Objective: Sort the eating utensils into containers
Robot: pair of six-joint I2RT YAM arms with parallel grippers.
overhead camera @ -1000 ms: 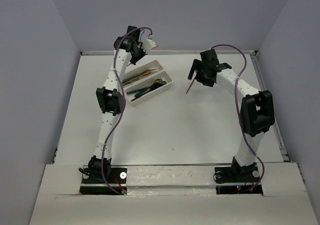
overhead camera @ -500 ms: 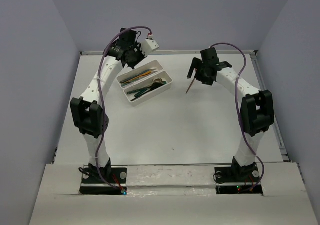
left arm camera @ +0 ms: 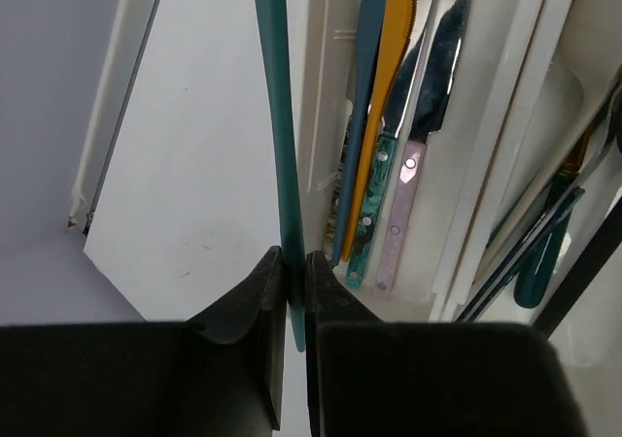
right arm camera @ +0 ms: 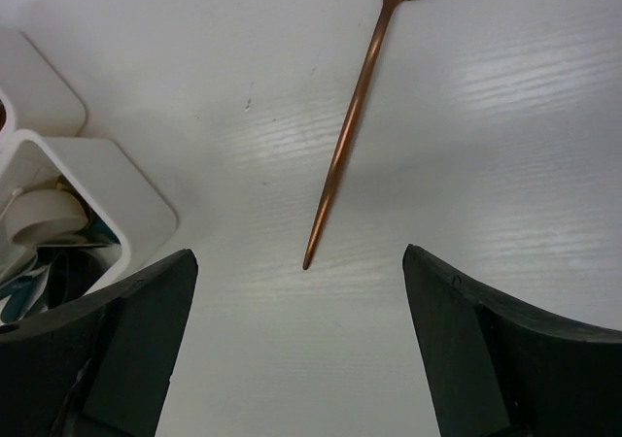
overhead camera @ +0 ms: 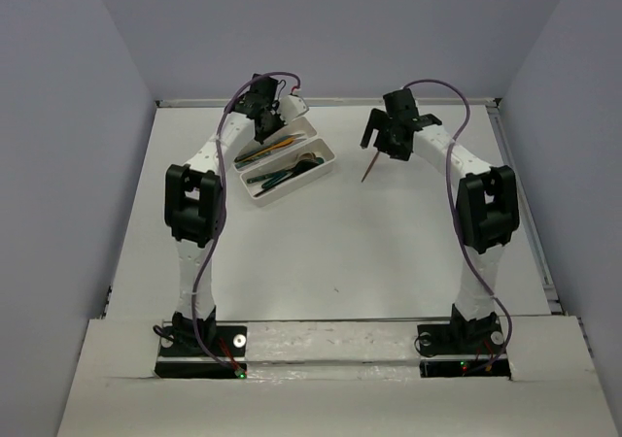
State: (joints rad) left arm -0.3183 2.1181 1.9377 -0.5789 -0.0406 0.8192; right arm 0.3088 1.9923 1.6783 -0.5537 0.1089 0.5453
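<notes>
Shows left pincer clamped on a slim teal utensil just beside the knife tray, presumably for dropping in, and right pincer spread wide over the copper spoon lying on the desk, presumably for grasping.

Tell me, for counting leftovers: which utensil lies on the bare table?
The copper spoon, by the right gripper; the others are in the white trays, bar the teal one the left gripper holds.
</notes>
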